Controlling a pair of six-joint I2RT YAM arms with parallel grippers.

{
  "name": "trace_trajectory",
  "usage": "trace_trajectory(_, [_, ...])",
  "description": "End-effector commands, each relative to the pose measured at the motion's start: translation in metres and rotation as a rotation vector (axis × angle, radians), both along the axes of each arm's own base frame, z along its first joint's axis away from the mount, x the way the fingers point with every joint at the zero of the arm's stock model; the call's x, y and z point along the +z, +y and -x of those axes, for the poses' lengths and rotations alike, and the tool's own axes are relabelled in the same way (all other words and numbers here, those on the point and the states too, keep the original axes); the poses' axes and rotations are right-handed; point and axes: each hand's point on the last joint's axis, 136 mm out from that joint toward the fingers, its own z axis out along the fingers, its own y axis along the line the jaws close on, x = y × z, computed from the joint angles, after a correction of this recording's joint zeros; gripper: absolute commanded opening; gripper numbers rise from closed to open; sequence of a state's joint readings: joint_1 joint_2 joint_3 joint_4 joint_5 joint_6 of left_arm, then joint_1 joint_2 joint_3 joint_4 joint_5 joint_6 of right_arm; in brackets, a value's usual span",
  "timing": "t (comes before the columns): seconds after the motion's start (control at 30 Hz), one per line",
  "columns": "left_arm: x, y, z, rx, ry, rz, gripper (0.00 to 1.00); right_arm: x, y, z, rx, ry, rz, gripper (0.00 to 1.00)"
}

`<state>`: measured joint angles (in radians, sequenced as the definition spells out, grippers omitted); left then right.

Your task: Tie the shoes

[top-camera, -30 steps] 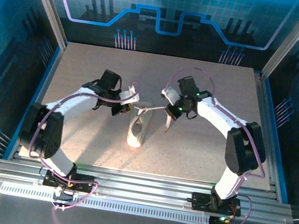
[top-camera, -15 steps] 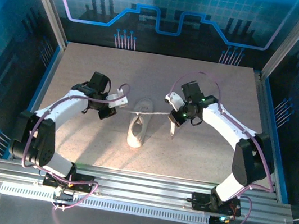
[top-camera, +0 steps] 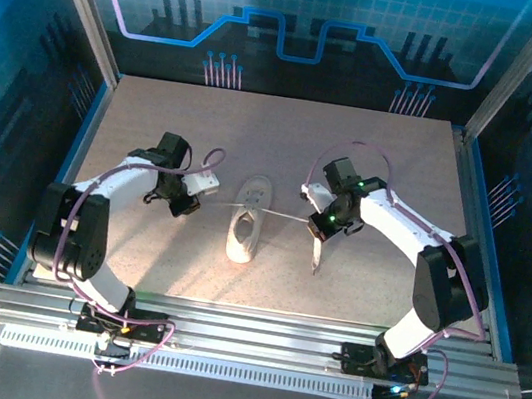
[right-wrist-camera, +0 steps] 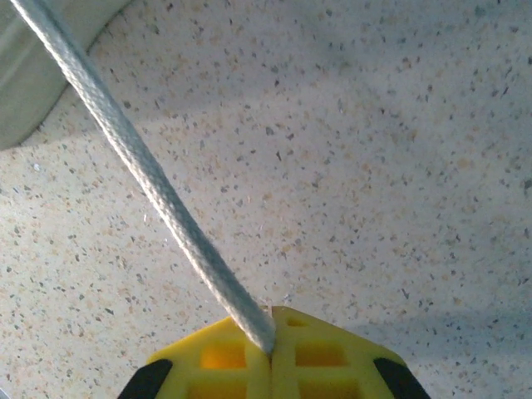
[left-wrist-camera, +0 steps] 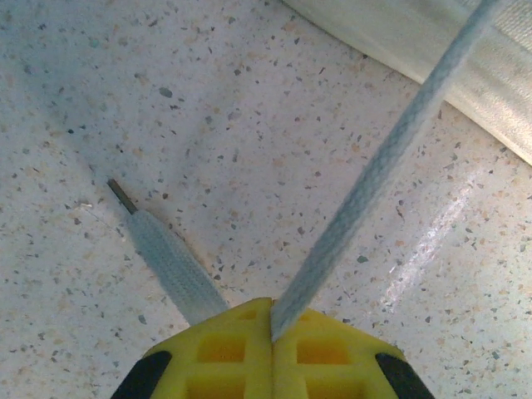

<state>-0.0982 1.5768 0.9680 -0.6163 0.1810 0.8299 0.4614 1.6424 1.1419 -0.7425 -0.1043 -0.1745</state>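
The step in hand looks like drawing the two lace ends apart to cinch a knot. It should go best with equal, low, outward pulls, so the sneaker (top-camera: 246,225) neither slides nor tips on the table (top-camera: 394,159). Whether the laces actually cross over the tongue is too fine to tell from above. The left tool (left-wrist-camera: 272,322) is clamped on the left lace (left-wrist-camera: 378,162), which runs taut toward the sneaker, and the lace tail (left-wrist-camera: 170,262) rests on the table. The right tool (right-wrist-camera: 270,337) pinches the right lace (right-wrist-camera: 133,158) likewise. The sneaker lies mid-table between the tools, each standing apart at its side, joined to it by stretched lace.
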Motion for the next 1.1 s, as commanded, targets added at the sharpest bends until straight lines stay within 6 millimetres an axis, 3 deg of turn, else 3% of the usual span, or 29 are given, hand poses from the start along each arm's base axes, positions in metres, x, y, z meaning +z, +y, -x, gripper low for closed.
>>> trace_trajectory(0.0, [-0.008,0.015,0.014,0.069,0.074,-0.015,0.00,-0.004,-0.032,0.011,-0.096,0.062,0.074,0.00])
trace_trajectory(0.13, [0.010,0.006,0.016,0.076,0.042,0.056,0.00,0.003,-0.030,0.007,-0.092,0.049,0.043,0.00])
trace_trajectory(0.3, [0.056,-0.030,0.013,0.071,-0.056,0.301,0.00,0.033,0.000,0.005,-0.016,-0.022,-0.138,0.31])
trace_trajectory(0.43, [0.089,-0.061,0.010,0.025,-0.130,0.498,0.00,0.061,0.019,0.001,0.004,-0.092,-0.265,0.40])
trace_trajectory(0.63, [0.103,-0.084,0.011,-0.058,-0.184,0.599,0.00,0.080,0.059,-0.004,0.072,-0.172,-0.358,0.45])
trace_trajectory(0.87, [0.114,-0.104,-0.001,-0.068,-0.223,0.713,0.00,0.077,0.117,-0.014,0.120,-0.145,-0.408,0.46])
trace_trajectory(0.97, [0.115,-0.111,-0.007,-0.070,-0.226,0.740,0.00,0.070,0.114,-0.026,0.017,-0.126,-0.385,0.47])
trace_trajectory(1.07, [0.112,-0.117,-0.010,-0.078,-0.227,0.753,0.00,0.052,0.075,-0.046,-0.239,-0.100,-0.292,0.48])
